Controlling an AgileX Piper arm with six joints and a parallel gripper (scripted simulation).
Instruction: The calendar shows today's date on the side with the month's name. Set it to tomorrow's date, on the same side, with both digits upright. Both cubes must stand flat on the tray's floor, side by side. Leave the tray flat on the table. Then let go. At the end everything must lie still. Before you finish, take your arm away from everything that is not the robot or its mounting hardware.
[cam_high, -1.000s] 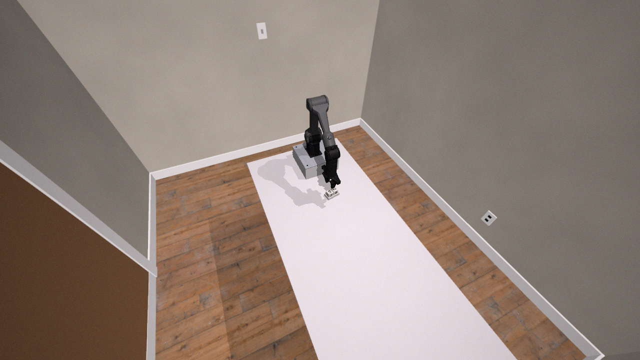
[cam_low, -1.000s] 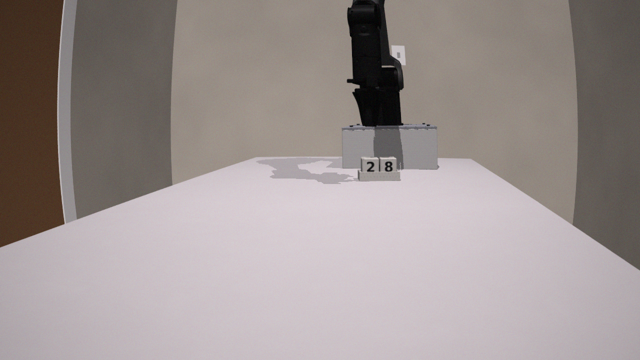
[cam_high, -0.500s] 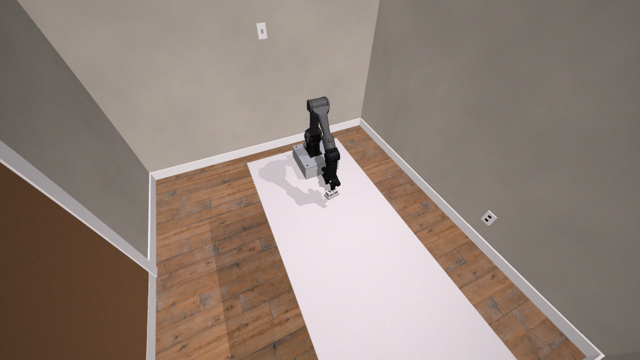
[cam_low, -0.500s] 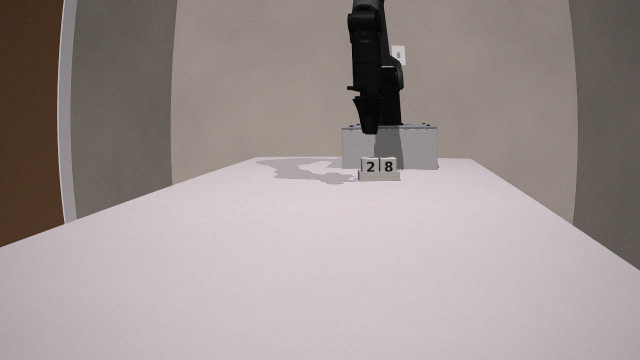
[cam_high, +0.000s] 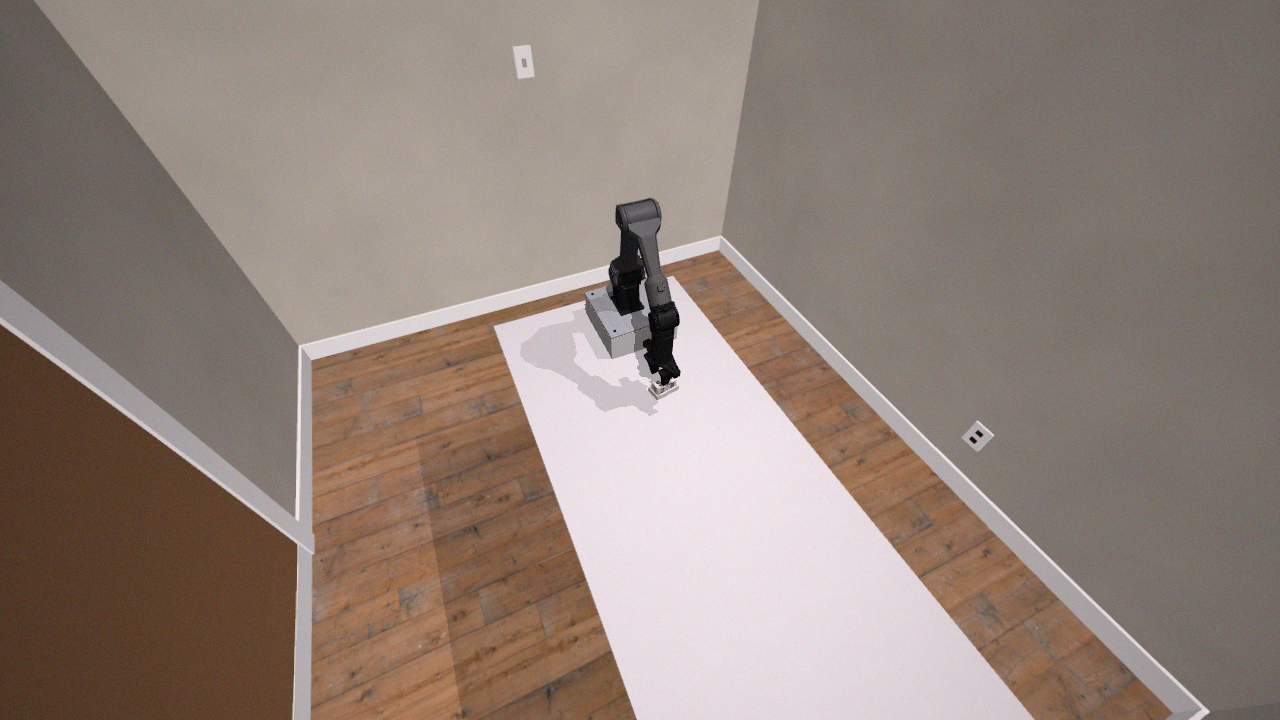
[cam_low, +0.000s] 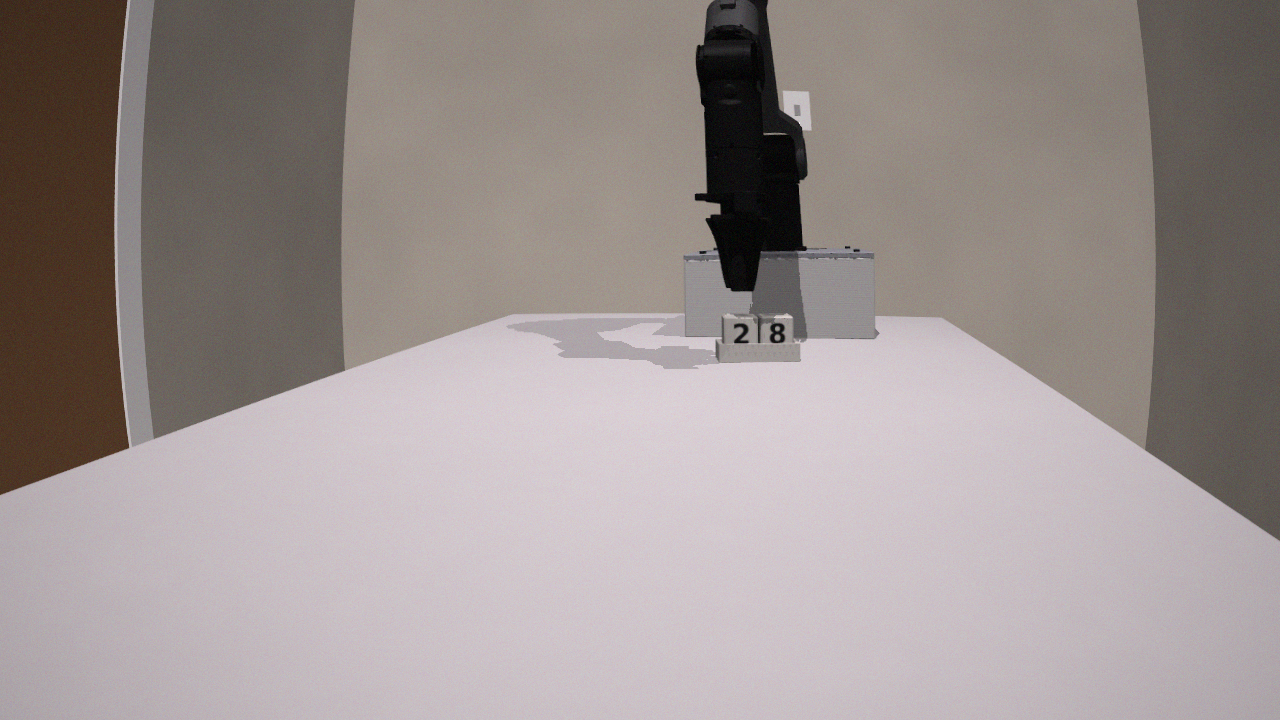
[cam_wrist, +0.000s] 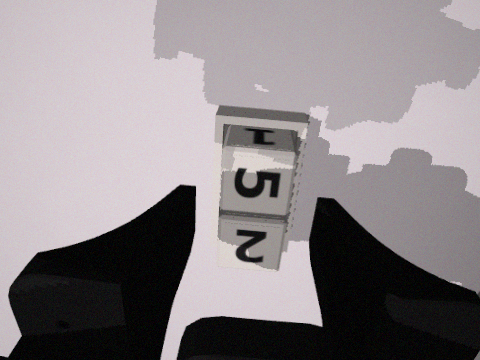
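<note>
The calendar is a low pale tray holding two pale cubes side by side. On the side facing the exterior camera the left cube shows an upright 2 and the right cube an upright 8. Any month name on the tray front is too small to read. My gripper is open and empty. It points down just above the left cube without touching it. In the wrist view the cubes lie in a line between my open fingers, showing a 5 and an upside-down 2. The calendar sits small under the arm in the top view.
The arm's grey base box stands right behind the tray, also seen in the top view. The long white table runs toward the exterior camera, and wooden floor lies beyond its side edges.
</note>
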